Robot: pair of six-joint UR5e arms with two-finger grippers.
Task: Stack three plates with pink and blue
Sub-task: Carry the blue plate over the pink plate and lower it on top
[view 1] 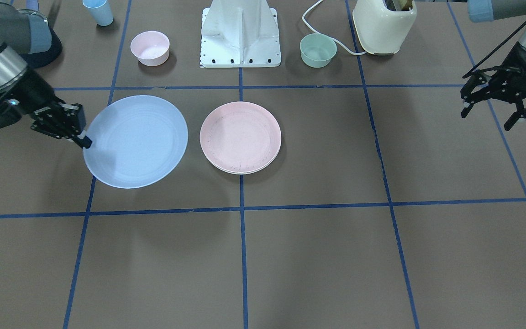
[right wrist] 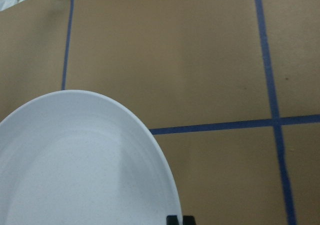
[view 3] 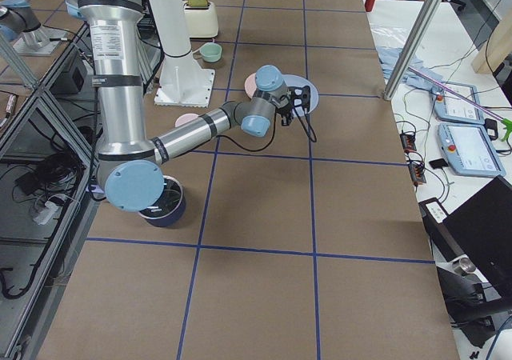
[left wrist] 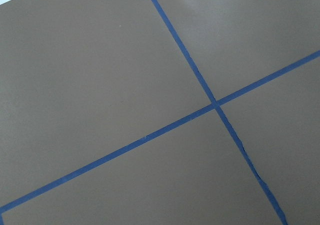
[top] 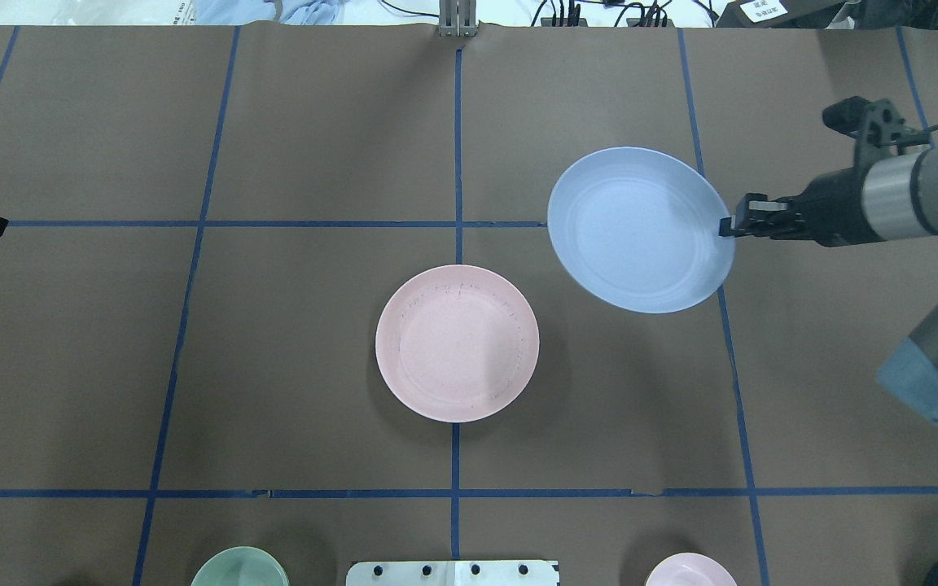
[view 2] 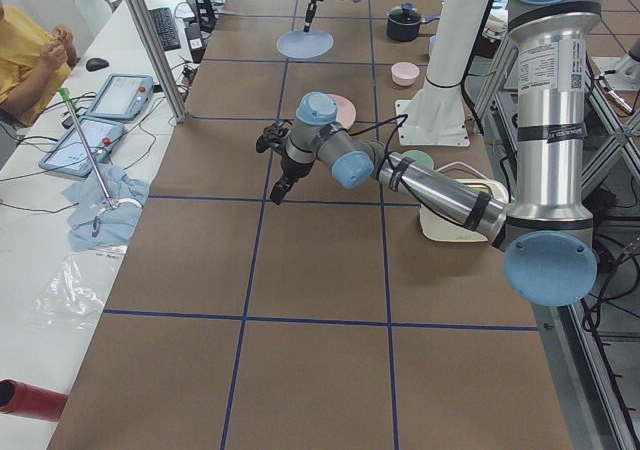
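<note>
Here we see R jaws pinching blue plate (view 1: 137, 141) by its rim, above tabletop (view 1: 336, 256); L jaws hang open; pink plate (view 1: 240, 136) atop cream plate (view 1: 244, 172).

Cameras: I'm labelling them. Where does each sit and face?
Front: across table, facing base; left end effector, right end effector.
Overhead: behind base, looking down; right arm.
Left: left table end; left arm near.
Right: right end; right arm near.
Left wrist: bare table.
Right wrist: blue plate, fingertips.
Front, overhead share pink plate.
</note>
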